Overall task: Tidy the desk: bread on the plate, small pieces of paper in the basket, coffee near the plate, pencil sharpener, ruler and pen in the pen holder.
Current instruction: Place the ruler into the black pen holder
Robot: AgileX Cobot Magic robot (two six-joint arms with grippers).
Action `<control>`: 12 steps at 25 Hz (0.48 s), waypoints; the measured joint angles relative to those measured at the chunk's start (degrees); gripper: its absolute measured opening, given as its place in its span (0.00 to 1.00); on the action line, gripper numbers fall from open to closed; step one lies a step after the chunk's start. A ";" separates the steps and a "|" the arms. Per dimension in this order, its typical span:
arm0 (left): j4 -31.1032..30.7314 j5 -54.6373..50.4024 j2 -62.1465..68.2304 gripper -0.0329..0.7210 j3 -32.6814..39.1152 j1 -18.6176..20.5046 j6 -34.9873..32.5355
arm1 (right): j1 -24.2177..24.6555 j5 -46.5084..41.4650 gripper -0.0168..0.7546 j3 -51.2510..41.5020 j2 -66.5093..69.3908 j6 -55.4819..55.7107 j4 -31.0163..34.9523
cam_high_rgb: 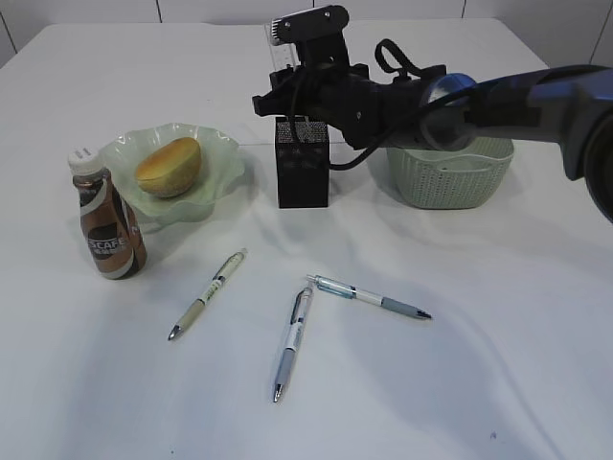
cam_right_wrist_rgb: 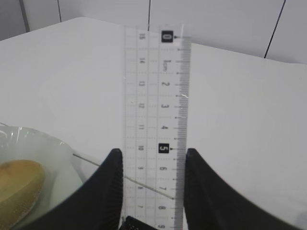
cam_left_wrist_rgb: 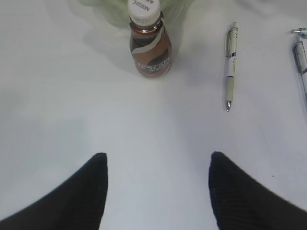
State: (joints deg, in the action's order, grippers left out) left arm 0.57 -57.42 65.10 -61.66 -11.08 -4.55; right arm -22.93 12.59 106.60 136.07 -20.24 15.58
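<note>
My right gripper (cam_high_rgb: 275,100) reaches across to just above the black mesh pen holder (cam_high_rgb: 304,165). It is shut on the clear ruler (cam_right_wrist_rgb: 156,96), which stands upright over the holder's mouth (cam_right_wrist_rgb: 139,224). The bread (cam_high_rgb: 170,165) lies on the green plate (cam_high_rgb: 226,153), and the coffee (cam_high_rgb: 110,226) stands beside the plate at its left. Three pens (cam_high_rgb: 208,293) (cam_high_rgb: 291,343) (cam_high_rgb: 370,297) lie on the desk (cam_high_rgb: 479,364). In the left wrist view my left gripper (cam_left_wrist_rgb: 158,160) hangs open over bare desk, short of the coffee (cam_left_wrist_rgb: 150,48). No pencil sharpener or small pieces of paper are in view.
The green basket (cam_high_rgb: 450,174) stands right of the pen holder, partly behind my right arm (cam_high_rgb: 498,101). Three pens lie to the right of the coffee in the left wrist view. The plate's rim (cam_right_wrist_rgb: 33,139) shows low at the left in the right wrist view.
</note>
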 joint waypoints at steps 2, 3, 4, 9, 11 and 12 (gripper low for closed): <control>0.00 0.00 0.00 0.66 0.00 0.00 0.00 | 0.00 0.00 0.40 0.00 0.14 0.00 0.00; 0.00 0.00 0.00 0.66 0.00 0.00 0.00 | 0.00 0.00 0.40 0.00 0.21 0.00 0.00; 0.00 0.00 0.00 0.66 0.00 0.00 0.00 | 0.00 0.00 0.40 0.00 0.28 0.00 0.00; 0.00 0.00 0.00 0.66 0.00 0.00 0.00 | 0.00 0.00 0.40 0.00 0.28 0.00 0.11; 0.00 0.00 0.00 0.66 0.00 0.00 0.00 | 0.00 0.00 0.40 0.00 0.28 0.00 0.11; 0.00 0.00 0.00 0.66 0.00 0.00 0.00 | 0.00 0.00 0.40 0.00 0.28 0.00 0.11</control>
State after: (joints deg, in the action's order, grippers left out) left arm 0.57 -57.42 65.10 -61.66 -11.08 -4.55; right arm -22.93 12.59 106.60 136.36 -20.24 15.69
